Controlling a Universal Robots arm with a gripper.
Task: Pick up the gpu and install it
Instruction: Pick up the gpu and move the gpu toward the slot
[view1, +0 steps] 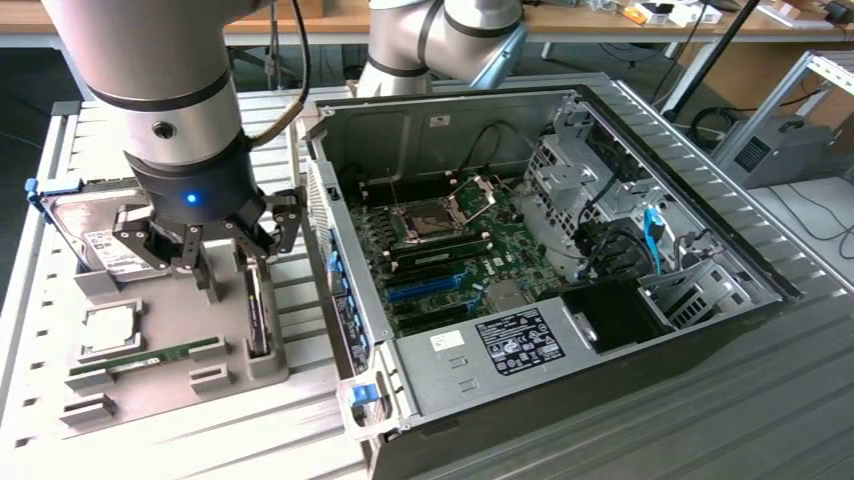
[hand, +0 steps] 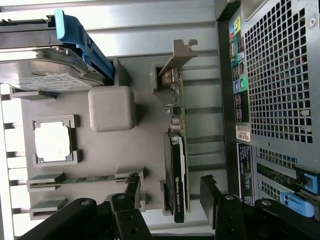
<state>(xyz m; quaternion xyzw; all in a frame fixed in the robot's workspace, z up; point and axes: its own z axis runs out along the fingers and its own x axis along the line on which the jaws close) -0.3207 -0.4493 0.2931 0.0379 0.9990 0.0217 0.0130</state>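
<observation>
On edge in its slot, the gpu (hand: 176, 150) stands upright in the grey holder (hand: 110, 160), both faces left free, we judge, for a pinch from above. Our gripper (hand: 170, 182) hangs over the card with jaws spread wide, one finger either side, gripping nothing. A hard drive (hand: 45, 75) and RAM stick (hand: 85, 178) share the holder. The open computer case (hand: 280, 75) lies just beside it on the desk (view1: 747, 400), motherboard (view1: 441, 250) facing up.
</observation>
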